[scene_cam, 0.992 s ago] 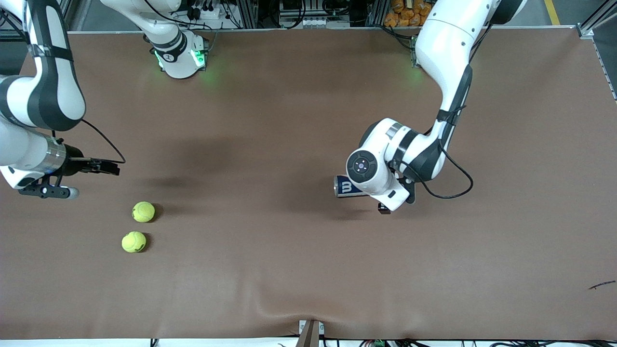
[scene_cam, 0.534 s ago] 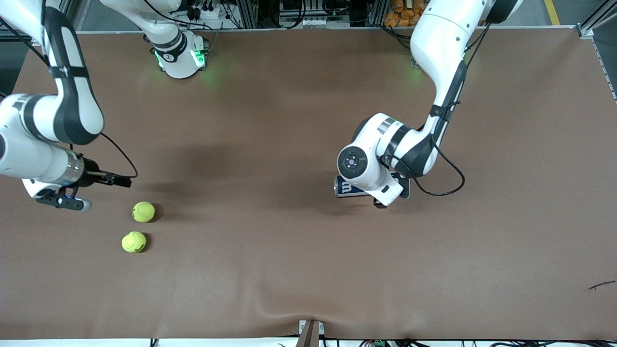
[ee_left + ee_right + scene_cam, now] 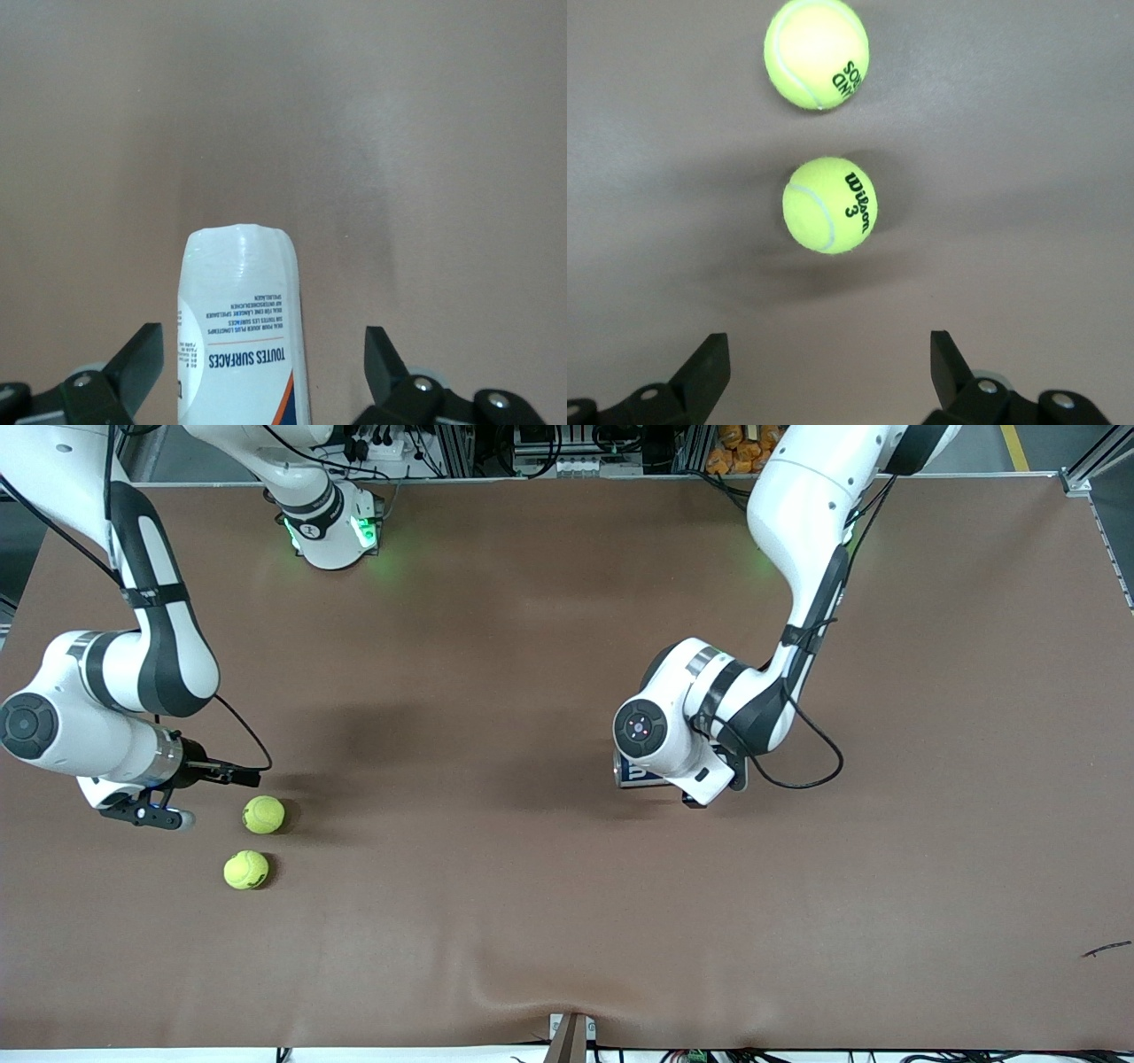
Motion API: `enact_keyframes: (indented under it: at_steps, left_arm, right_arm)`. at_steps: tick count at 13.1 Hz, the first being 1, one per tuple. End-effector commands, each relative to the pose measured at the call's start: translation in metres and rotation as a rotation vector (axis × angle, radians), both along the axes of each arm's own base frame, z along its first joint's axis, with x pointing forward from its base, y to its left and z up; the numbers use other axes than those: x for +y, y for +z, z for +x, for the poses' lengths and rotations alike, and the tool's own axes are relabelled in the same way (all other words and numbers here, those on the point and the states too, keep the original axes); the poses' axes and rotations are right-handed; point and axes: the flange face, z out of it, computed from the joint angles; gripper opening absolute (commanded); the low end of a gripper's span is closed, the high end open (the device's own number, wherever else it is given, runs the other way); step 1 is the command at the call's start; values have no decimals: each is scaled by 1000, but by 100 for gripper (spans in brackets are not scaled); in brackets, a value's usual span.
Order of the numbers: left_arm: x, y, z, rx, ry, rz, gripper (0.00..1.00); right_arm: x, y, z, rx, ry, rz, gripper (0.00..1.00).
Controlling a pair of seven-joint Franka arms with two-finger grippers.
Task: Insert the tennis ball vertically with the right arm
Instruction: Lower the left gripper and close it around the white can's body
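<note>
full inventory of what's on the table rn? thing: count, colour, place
tennis balls: 2, yellow-green, on the table toward the right arm's end; one farther from the front camera, one nearer, close together but apart
ball can: 1, white with blue and orange print, lying on its side mid-table, mostly hidden under the left arm's wrist in the front view
table cover: 1, brown, spans the whole table
dark scrap: 1, small, near the front camera at the left arm's end; cannot tell what it is
left gripper: open, over the ball can, fingers either side of it
right gripper: open, beside the farther ball, holding nothing
</note>
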Motion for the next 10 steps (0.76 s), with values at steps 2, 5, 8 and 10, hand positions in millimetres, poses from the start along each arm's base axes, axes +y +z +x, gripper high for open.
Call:
enact_keyframes:
  at_steps: [2,5,8,10]
  left_arm:
    - [-20,-2,-8,-12,8,6,100]
    - [-23,-20,-15,-4,28,28,100]
    - [-26,-32,-20,-2,37,45,100]
    - [-28,-39,-22,3,39,48,100]
  right_arm:
    - [8,99,-19,-82,8,-4,100]
    - [23,160,-35,-78,34,0,100]
    - [24,215,-45,26,42,8,100]
    - [28,248,-59,-11,47,7,100]
